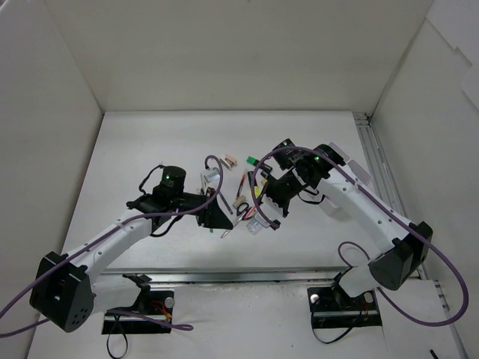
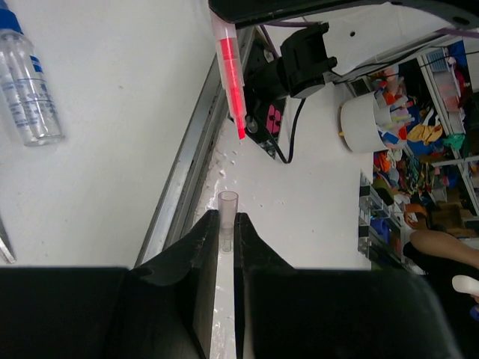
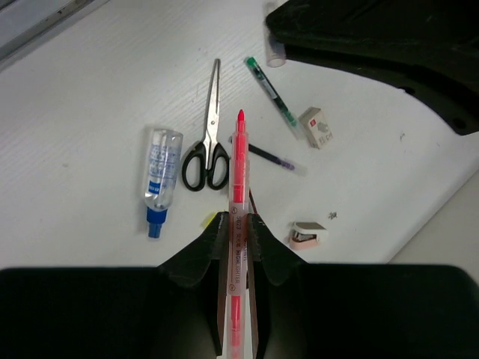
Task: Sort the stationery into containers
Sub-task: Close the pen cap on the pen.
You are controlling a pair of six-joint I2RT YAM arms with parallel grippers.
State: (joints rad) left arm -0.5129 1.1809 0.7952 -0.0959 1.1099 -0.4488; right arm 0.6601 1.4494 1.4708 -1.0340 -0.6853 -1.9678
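Right gripper (image 3: 238, 219) gripping pink pen (image 3: 239, 161), left gripper (image 2: 227, 220) clamped on clear cap (image 2: 227, 200), unclear from overhead

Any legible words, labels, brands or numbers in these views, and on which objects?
Nothing reads clearly.
Pink pen: dark print along the barrel, blurred.
Glue bottle: blue label print, too small.
Upper eraser: grey marking, too small.

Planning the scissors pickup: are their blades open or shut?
Shut: the scissors lie flat, blades together in one narrow line, handles side by side.
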